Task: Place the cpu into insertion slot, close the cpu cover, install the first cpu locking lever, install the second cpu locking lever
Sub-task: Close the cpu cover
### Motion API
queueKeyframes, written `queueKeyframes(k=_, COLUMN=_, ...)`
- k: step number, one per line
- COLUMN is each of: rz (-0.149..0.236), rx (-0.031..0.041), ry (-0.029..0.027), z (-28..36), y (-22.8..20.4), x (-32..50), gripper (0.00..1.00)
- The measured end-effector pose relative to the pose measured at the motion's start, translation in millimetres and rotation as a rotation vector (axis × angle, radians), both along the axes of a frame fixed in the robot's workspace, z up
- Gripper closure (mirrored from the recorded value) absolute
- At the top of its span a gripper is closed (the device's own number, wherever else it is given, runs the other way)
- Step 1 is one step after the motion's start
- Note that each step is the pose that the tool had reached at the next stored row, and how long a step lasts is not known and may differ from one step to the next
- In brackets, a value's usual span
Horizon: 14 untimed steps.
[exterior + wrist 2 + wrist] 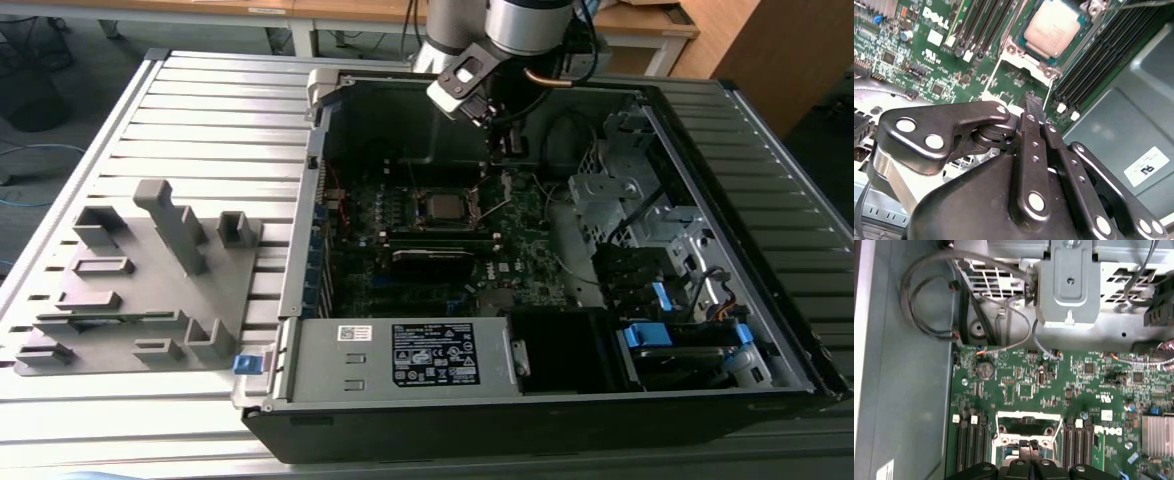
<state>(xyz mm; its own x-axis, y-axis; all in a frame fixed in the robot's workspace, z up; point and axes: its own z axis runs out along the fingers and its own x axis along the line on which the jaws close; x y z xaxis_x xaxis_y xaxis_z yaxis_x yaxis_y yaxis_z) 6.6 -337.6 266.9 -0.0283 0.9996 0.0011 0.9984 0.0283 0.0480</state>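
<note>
My gripper (1033,105), fingers pinched together and empty, hangs near the cpu (1054,27); I judge any drift could scrape the motherboard (1009,80).

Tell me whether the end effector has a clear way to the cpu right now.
Probably yes. The end effector hangs close beside the cpu, which lies face-up on the motherboard; no cable or bracket stands between them in the second wrist view.
</note>
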Motion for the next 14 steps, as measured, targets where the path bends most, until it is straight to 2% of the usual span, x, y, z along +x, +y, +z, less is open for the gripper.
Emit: queueKeyframes(k=14, rz=0.0, rx=0.0007, ry=0.0, z=-0.2, y=0.0, x=25.5, gripper=0.89)
